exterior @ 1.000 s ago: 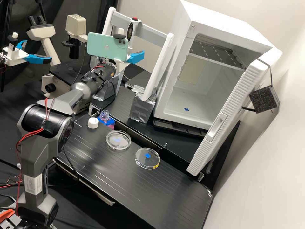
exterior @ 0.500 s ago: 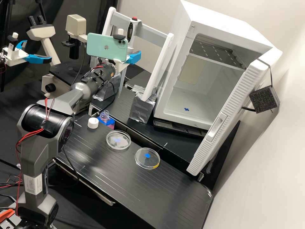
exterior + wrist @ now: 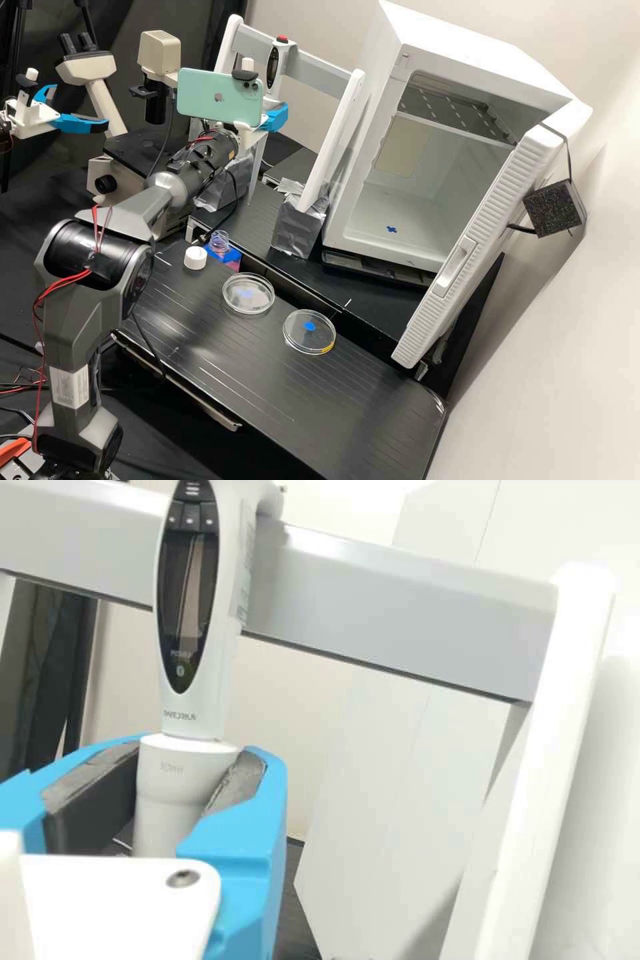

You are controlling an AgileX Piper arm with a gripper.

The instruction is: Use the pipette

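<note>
we judge that the step in hand is the taking of the pipette (image 3: pixel 187 590) from its stand, and the filling is a later work. the hand (image 3: pixel 198 770) has its two blue fingers (image 3: pixel 255 820) partly apart, with only the thickness of the pipette between them. their dark pads (image 3: pixel 236 783) lie along both sides of its pale lower grip, so we read this as clamped on it, though how strong is the squeeze we cannot tell.

the pipette is nearly upright, with a small lean, and its screen part is by the grey crossbar (image 3: pixel 400 615) of the stand. we cannot tell if it is free from its holder.

for the next move, we think the pipette must come away from the bar gently, without twisting, because it could slip or catch there. after this, it should probably go above the open bottle (image 3: pixel 219 243) on the desk (image 3: pixel 320 407), near the white cap (image 3: pixel 195 258), and later to the round dishes (image 3: pixel 248 293).
</note>
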